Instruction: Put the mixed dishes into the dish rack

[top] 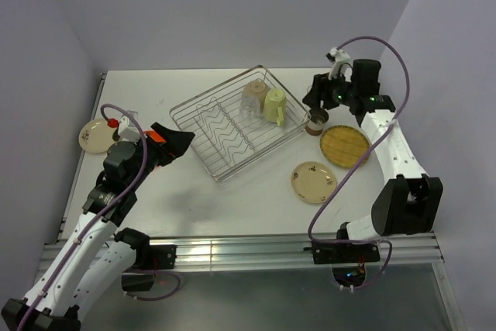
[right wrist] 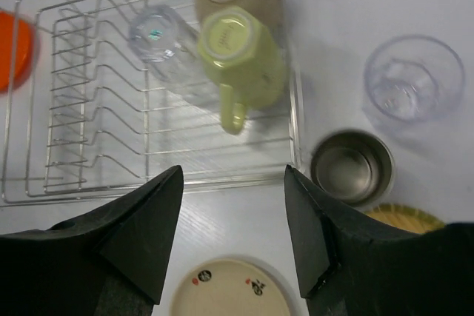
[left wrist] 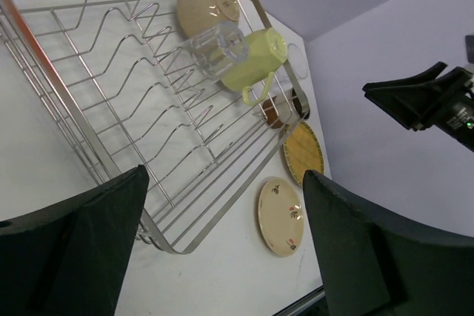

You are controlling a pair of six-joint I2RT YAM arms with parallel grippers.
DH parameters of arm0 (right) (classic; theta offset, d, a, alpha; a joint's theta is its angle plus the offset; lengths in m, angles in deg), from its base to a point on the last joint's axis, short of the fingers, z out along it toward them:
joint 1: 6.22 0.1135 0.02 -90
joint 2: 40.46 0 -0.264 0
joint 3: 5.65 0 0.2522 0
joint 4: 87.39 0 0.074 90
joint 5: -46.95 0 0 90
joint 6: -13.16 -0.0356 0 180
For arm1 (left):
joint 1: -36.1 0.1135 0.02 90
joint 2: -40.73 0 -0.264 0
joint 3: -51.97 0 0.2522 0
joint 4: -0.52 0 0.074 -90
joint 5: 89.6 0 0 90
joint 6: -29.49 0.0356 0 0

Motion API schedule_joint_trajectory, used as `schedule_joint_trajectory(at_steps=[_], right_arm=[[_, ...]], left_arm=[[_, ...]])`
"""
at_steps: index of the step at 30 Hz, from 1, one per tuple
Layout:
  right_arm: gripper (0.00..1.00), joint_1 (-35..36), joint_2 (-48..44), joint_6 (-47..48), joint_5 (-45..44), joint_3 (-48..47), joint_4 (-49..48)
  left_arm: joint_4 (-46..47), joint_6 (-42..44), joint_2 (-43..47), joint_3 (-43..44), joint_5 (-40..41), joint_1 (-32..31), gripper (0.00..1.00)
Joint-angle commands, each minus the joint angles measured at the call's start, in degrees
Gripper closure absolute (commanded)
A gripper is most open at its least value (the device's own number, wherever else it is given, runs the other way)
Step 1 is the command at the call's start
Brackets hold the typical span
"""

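The rack (top: 232,123) stands at an angle on the white surface (top: 194,191), in the middle of the top view. Most of its zigzag dividers are bare. Three dishes crowd its upper right corner. A bowl (top: 256,87) sits upside down nearest the corner. A glass (top: 249,103) is just below it in the frame and touches a green mug (top: 274,106) on its right. In the right wrist view the mug shows its base, with its handle pointing to the bottom of the frame.

The other dishes lie on the surface outside the rack. A brown cup (top: 316,124) stands upright, mouth up, just beside the rack's right corner. A second glass (right wrist: 413,78) stands upright at the upper right of the right wrist view, near the cup but apart from it. A yellow plate (top: 346,146) lies flat just to the lower right of the cup. A cream plate (top: 313,181) lies below that, apart from it. A second cream plate (top: 97,136) lies at the left edge of the top view, well apart from the rack.

The left gripper (top: 177,142) is just left of the rack's left corner, its jaws spread wide with nothing between them. The right gripper (top: 319,103) is at the rack's right side, just above the brown cup in the top view. Its jaws are also wide and hold nothing.
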Motion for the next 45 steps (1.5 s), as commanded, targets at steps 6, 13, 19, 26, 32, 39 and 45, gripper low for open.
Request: schedule_joint_trajectory(at_steps=[6,13,19,26,32,39,45], right_arm=[[0.44,-11.42,1.39,-12.92,-7.54,6.55,-1.14],[0.46,-11.69,10.78,-17.86,-18.00,3.93,-3.68],[0.48,-11.60,16.77,-18.57,-19.86,1.37,-4.03],[0.50,-11.60,19.67,-19.79,-18.71,1.02,-5.36],[0.57,-11.60,21.43,-21.46,-18.71,-0.02,-5.63],[0.79,-11.86,21.70,-21.56,-19.15,-0.38,-6.06],[1.00,-13.18,19.33,-21.38,-16.43,0.14,-7.38]], left_arm=[[13.11,-1.64,5.33,-5.68,-3.38,-0.15,0.01],[13.73,-2.52,4.27,-5.86,-5.84,-0.06,0.01],[13.64,-3.83,5.32,-6.56,-5.58,-0.06,0.01],[15.05,-5.24,4.98,-7.35,-5.58,-0.06,0.01],[15.40,-4.98,2.69,-5.77,-6.37,-0.15,0.01],[19.08,-5.68,-0.82,-4.89,-8.83,-0.06,0.01],[23.48,-6.82,-3.37,-4.45,-11.55,-0.06,0.01]])
